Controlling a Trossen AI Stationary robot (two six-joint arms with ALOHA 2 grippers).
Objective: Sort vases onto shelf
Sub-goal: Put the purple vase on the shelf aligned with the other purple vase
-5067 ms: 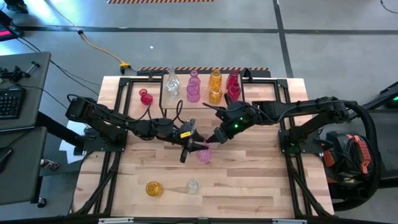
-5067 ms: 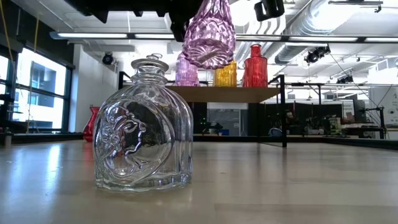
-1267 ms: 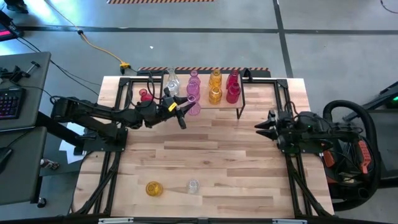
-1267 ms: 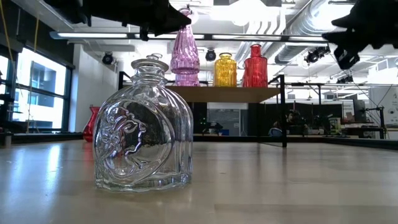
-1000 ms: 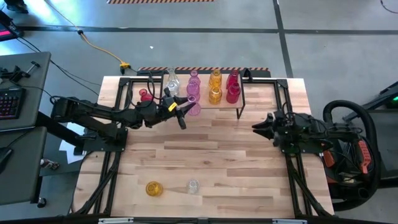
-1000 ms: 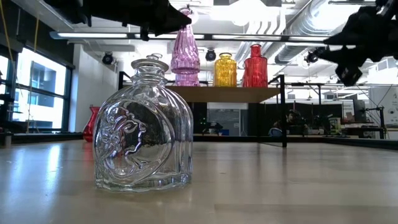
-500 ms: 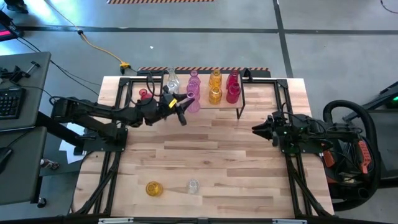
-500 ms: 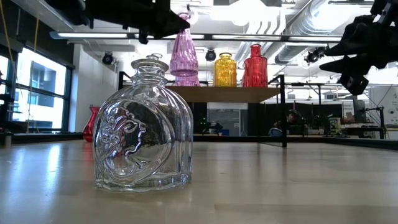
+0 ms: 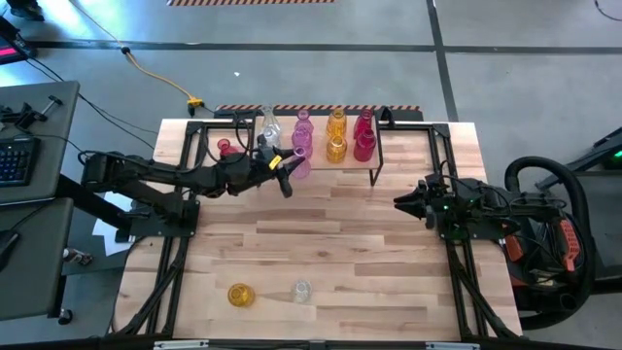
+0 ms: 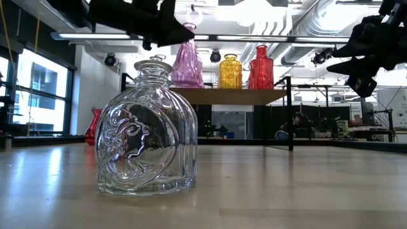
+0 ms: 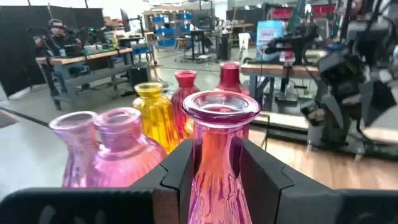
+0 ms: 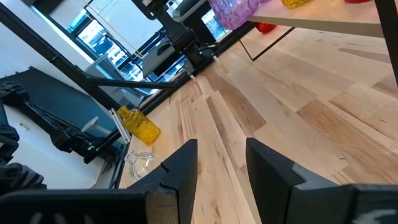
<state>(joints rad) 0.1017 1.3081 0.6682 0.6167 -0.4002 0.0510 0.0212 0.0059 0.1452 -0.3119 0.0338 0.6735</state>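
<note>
The pink vase was still upright, its neck clamped in the left gripper at the shelf front. Right gripper, fingers parted, held nothing.

The shelf stands at the far edge of the table, near its middle. Several vases stand on it in a row, two deep in places. The left hand reaches the shelf's left front corner, closed on the neck of an upright vase over the shelf. Left of the shelf, one vase stands on the table. Two more vases lie near the table's front edge, left of centre. The right hand hovers at the table's right side, well apart from the shelf.
</note>
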